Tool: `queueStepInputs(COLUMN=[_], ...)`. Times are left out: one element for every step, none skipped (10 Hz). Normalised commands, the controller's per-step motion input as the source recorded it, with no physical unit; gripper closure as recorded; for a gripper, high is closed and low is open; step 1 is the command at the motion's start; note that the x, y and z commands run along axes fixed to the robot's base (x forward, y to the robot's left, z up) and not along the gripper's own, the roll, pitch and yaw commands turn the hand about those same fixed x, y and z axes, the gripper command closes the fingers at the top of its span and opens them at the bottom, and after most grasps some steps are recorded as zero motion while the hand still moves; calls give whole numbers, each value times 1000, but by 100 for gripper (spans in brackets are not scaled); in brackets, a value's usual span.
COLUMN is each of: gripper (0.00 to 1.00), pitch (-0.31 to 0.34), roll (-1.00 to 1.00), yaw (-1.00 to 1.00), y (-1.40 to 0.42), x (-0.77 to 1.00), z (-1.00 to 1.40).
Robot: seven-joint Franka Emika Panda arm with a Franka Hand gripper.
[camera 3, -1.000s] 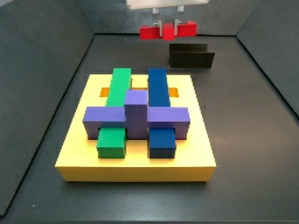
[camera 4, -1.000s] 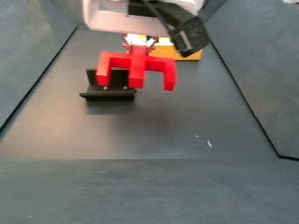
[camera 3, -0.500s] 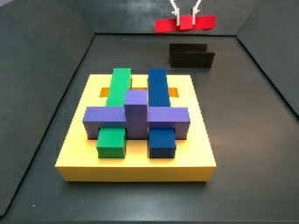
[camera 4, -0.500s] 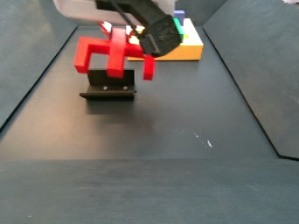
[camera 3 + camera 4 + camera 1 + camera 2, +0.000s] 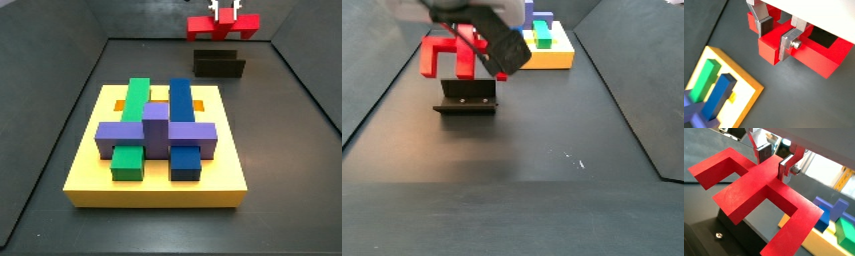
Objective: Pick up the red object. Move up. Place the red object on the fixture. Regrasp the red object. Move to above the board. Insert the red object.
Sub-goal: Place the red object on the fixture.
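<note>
My gripper (image 5: pixel 777 37) is shut on the red object (image 5: pixel 811 54), its silver fingers (image 5: pixel 789 165) clamping the central stem in both wrist views. In a side view the red object (image 5: pixel 225 27) hangs in the air above the fixture (image 5: pixel 219 66), a black holder at the far end of the floor. From the opposite side the red object (image 5: pixel 449 52) hovers just over the fixture (image 5: pixel 466 97), with the gripper (image 5: pixel 480 40) tilted. The yellow board (image 5: pixel 91 166) lies nearer, carrying green, blue and purple blocks.
Dark walls enclose the floor on both sides in a side view (image 5: pixel 47 110). A green bar (image 5: pixel 136 103) and a blue bar (image 5: pixel 179 105) stand raised on the board across a purple block (image 5: pixel 156 130). The board's corner (image 5: pixel 543 58) shows behind the arm.
The gripper has carried the red object up and further back, still over the fixture. The board and fixture have not moved.
</note>
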Motion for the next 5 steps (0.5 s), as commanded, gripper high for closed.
queueStepInputs(gripper=[100, 100, 100, 100, 100], pitch=[163, 86, 71, 40, 46], roll=[-560, -263, -171, -9, -26], yaw=[0, 89, 0, 0, 0], y=[151, 77, 0, -43, 0], x=[546, 523, 489, 369, 217], z=[-546, -717, -589, -531, -443])
